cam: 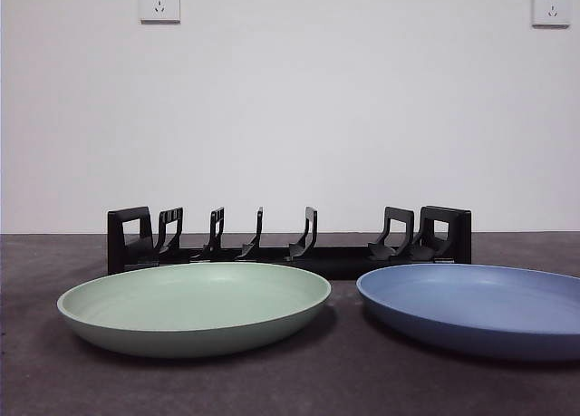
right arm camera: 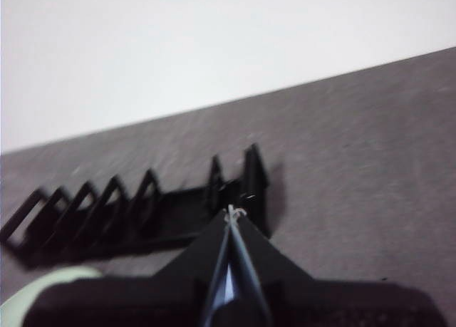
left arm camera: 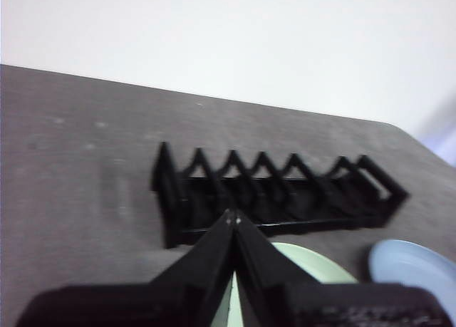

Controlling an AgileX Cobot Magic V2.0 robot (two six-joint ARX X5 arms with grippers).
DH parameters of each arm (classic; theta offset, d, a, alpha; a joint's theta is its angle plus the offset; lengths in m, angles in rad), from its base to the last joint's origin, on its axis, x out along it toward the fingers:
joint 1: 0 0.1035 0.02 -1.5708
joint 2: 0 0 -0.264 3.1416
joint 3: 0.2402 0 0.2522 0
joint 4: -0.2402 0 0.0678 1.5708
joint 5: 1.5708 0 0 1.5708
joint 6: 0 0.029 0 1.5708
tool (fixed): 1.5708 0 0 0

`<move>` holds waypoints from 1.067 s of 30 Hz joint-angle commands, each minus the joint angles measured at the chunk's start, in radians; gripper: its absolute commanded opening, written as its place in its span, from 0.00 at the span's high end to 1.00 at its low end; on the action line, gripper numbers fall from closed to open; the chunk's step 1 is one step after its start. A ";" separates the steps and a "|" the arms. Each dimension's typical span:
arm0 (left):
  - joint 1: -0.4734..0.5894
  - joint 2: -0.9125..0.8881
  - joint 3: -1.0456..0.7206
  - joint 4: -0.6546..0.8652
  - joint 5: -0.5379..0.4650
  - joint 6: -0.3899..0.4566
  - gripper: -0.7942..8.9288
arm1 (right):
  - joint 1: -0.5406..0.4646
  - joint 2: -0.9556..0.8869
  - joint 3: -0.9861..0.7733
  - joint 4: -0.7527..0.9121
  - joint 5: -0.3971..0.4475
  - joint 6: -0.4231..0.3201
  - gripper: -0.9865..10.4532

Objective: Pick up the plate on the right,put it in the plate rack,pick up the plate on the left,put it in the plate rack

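In the front view a pale green plate [cam: 195, 307] lies flat on the left and a blue plate [cam: 476, 307] lies flat on the right. The plate rack [cam: 290, 248] stands just behind both, holding nothing in its slots. Neither arm shows in the front view. My left gripper [left arm camera: 233, 216] is shut and holds nothing; it hovers high above the green plate [left arm camera: 313, 266], with the rack [left arm camera: 285, 199] and blue plate [left arm camera: 413, 266] beyond. My right gripper [right arm camera: 231, 211] is shut and holds nothing, well short of the rack's end [right arm camera: 249, 177]; a sliver of blue shows below it.
The dark grey table [cam: 290, 389] runs back to a white wall with two sockets [cam: 159, 1]. An edge of the green plate [right arm camera: 43, 281] shows in the right wrist view. A gap of bare table separates the two plates.
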 commanded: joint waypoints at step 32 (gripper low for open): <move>-0.087 0.380 0.538 -0.480 0.293 0.282 0.24 | 0.001 0.432 0.606 -0.637 -0.249 -0.313 0.42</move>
